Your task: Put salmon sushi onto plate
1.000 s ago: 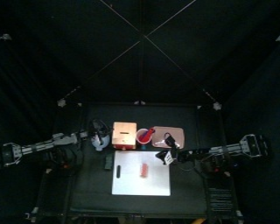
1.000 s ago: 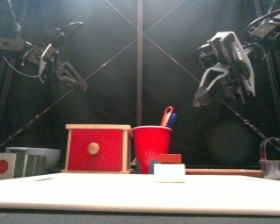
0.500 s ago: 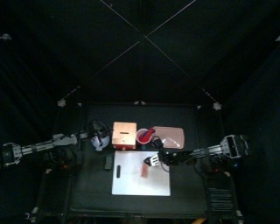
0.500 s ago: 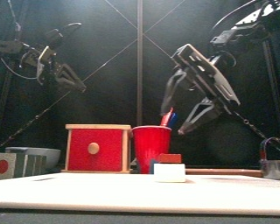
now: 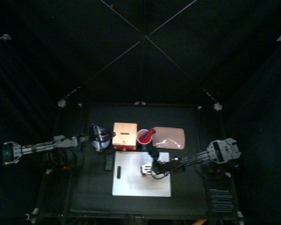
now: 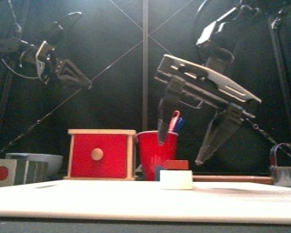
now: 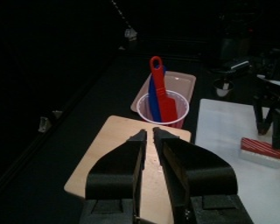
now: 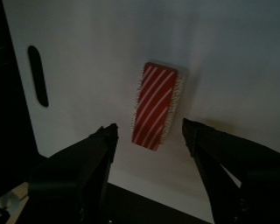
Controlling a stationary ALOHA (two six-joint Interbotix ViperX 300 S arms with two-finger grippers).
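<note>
The salmon sushi (image 8: 157, 103), a small orange-pink striped piece, lies on the white sheet (image 8: 84, 52). It also shows in the top view (image 5: 147, 168), in the front view (image 6: 175, 176) and in the left wrist view (image 7: 262, 149). My right gripper (image 8: 157, 144) is open and hangs just above the sushi, with one jaw on each side of it. It shows in the top view (image 5: 156, 166) and in the front view (image 6: 191, 136). The pinkish plate (image 5: 174, 136) lies behind the sheet, right of the red cup (image 5: 143, 135). My left gripper (image 7: 154, 162) is shut and empty over the tan box (image 5: 124, 134).
A thin black slot is cut through the sheet's left side (image 5: 116, 167). The red cup (image 7: 164, 109) holds a red and blue utensil. In the front view a red-faced box (image 6: 101, 153) stands left of the cup (image 6: 156, 153).
My right arm has swung left and down from the table's right side to just over the sushi. The left arm has barely moved.
</note>
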